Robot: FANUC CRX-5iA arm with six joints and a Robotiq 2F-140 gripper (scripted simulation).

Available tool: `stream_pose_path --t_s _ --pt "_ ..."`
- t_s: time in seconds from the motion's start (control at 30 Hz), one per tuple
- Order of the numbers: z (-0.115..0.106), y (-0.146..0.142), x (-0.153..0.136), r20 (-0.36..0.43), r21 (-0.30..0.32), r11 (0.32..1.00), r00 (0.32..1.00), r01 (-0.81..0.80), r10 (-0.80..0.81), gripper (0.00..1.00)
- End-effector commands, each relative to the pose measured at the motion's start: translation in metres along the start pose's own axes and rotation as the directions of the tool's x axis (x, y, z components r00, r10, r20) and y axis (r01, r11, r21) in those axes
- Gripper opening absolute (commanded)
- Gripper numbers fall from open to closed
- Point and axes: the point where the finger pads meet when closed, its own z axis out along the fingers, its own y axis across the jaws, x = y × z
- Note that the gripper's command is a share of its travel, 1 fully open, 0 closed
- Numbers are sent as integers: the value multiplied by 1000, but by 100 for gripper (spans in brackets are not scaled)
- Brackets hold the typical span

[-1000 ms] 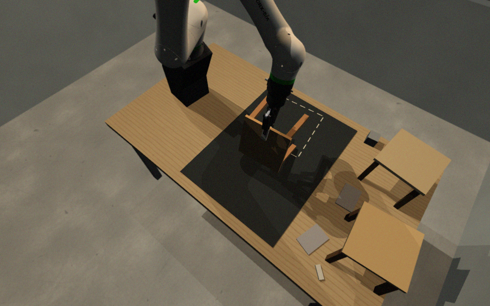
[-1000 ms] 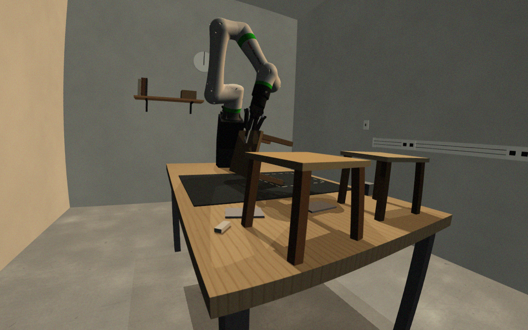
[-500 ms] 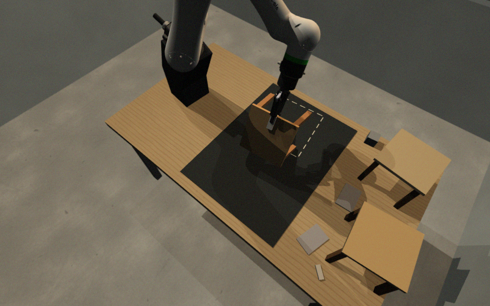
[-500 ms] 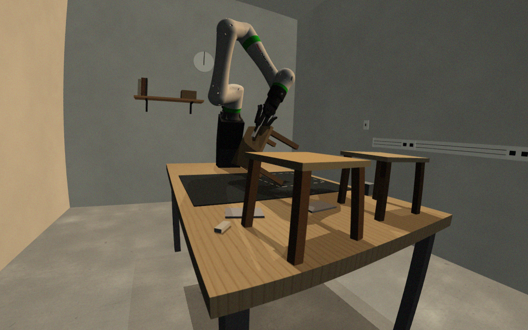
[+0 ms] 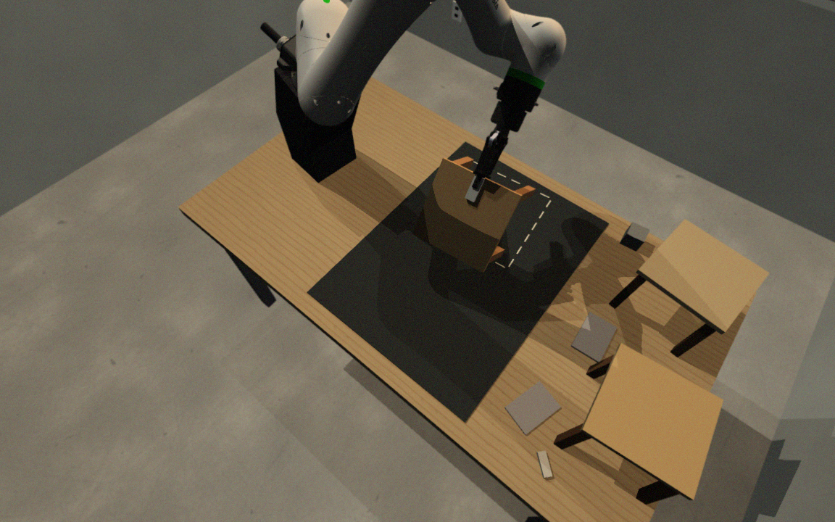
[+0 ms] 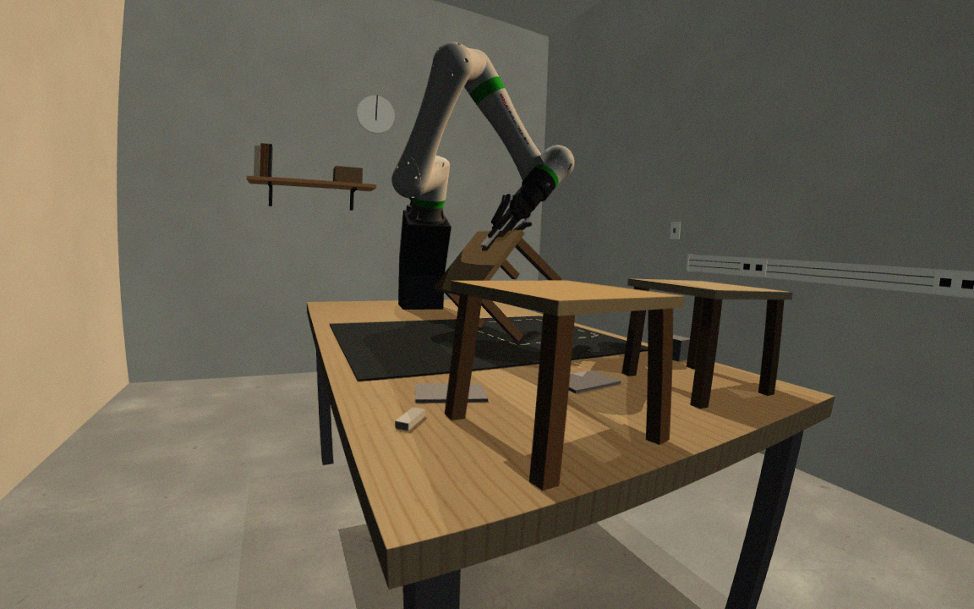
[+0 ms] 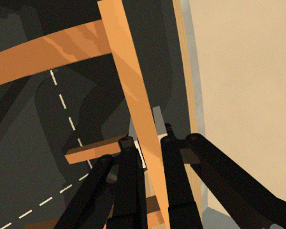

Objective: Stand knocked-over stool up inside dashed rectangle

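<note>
At the near end of the desk (image 6: 429,522), seen from the exterior view, two upright stools stand side by side: the nearer stool (image 6: 562,295) at about 6 o'clock from the scene's centre, the farther stool (image 6: 706,289) at 3 o'clock from it. Just beside the nearer one's legs, at its 9 o'clock, lie a small pale block (image 6: 410,419) and a flat grey tile (image 6: 429,392); a second grey tile (image 6: 593,381) lies between the two stools.

Beyond them a dark mat (image 5: 407,311) covers the middle of the desk, and a dashed rectangle (image 5: 541,217) is marked near its far corner. The knocked-over stool (image 5: 466,217) is here, tilted and raised on one side: its seat leans at a slant, with its legs pointing down toward the mat. In the top view the seat covers the rectangle's 9 o'clock side, with leg ends showing past the seat's edge over the dashed area.

The tool (image 5: 476,192) is clamped on the upper edge of that stool's seat; in the wrist view its dark fingers stand either side of the thin orange board (image 7: 136,102), nearly together on it.

Farther back, at 12 o'clock, the white arm (image 6: 506,113) rises from a black pedestal (image 6: 424,260) at the desk's far edge. A small grey cube (image 5: 635,235) sits at the mat's 3 o'clock in the top view.
</note>
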Motion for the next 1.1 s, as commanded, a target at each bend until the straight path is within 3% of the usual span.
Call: stream_pose_path --t_s 0.0,0.13,0.2,0.3,0.43,0.53,0.67,0.77,0.87,1.0,1.07 --pt "-24 -22 1 3 -56 998 1000 -1 1 10" --pt "-26 -25 1 3 -164 986 1000 0 1 10" --pt "-26 -25 1 3 -164 986 1000 0 1 10" --pt "-46 -50 1 3 -184 983 1000 0 1 10" --pt "-49 -53 1 2 -291 957 1000 0 1 10" --pt "-65 -80 1 2 -301 954 1000 0 1 10" --pt "-67 -84 2 2 -403 915 1000 0 1 10" --pt "-69 -88 1 2 -418 908 1000 0 1 10" --pt "-80 -113 2 2 -425 905 1000 0 1 10" --pt "-81 -116 2 2 -516 857 1000 0 1 10" --pt "-84 -127 1 2 -531 847 1000 0 1 10"
